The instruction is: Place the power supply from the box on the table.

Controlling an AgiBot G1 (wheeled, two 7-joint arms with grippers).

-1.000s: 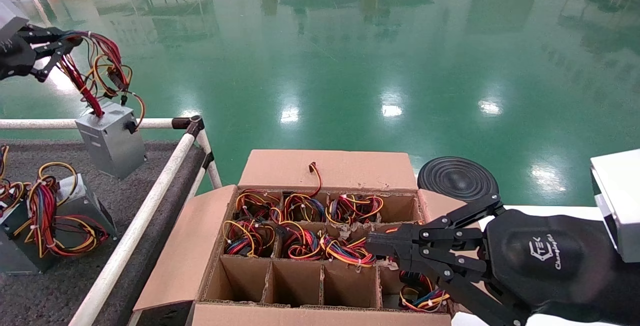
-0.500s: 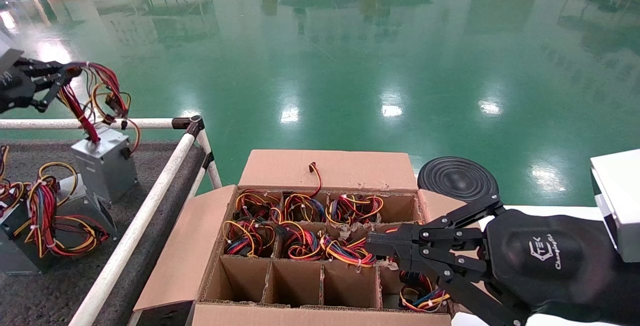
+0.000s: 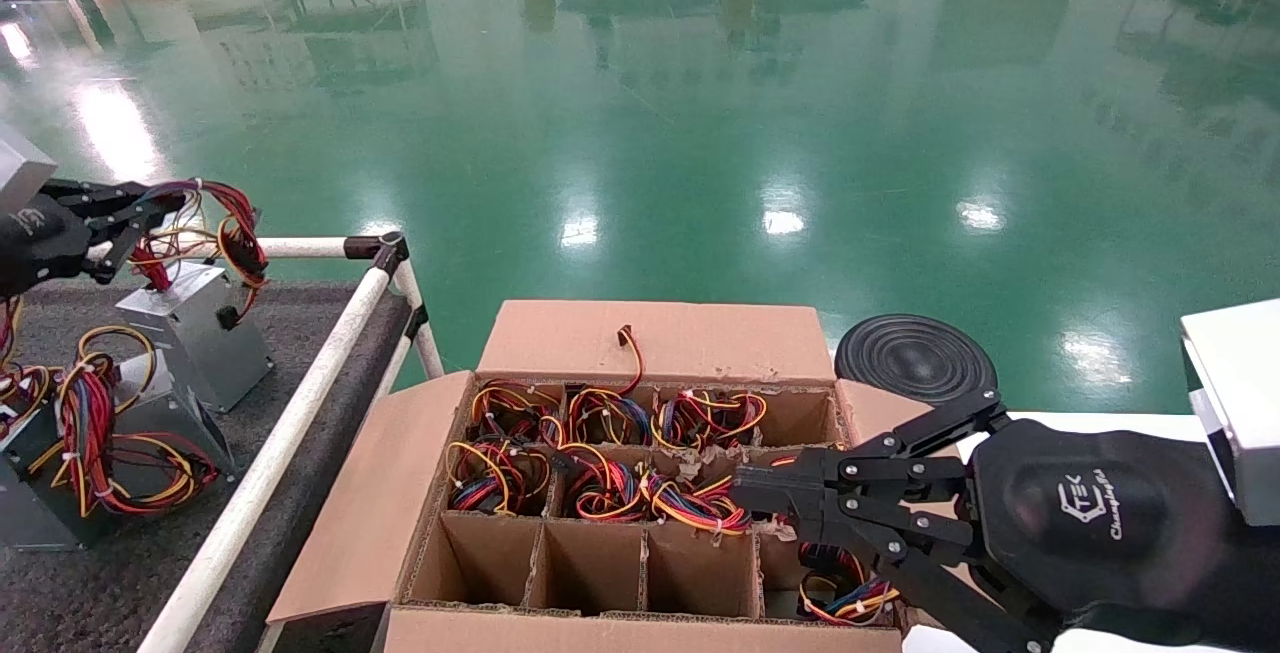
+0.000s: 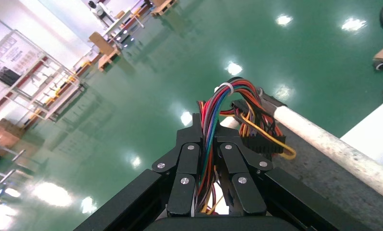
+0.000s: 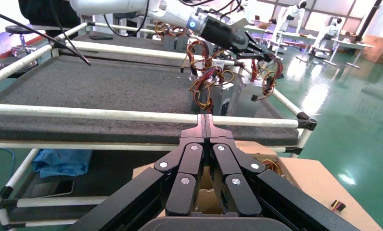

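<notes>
The left gripper (image 3: 150,213) is clamped on the wire bundle (image 3: 205,228) of the power supply (image 3: 190,333), which hangs tilted below it, touching the table (image 3: 100,583) at far left. The right gripper (image 3: 745,493), fingers together, hovers over the box (image 3: 650,338).

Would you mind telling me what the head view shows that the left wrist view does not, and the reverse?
Only the head view shows the box with its wire-filled cells, the metal body of the power supply resting tilted on the table against another supply, and the shut right end effector over the box. Only the left wrist view shows the left end effector pinching the wire bundle up close. Both share that end effector, the bundle and the table's white rail.
</notes>
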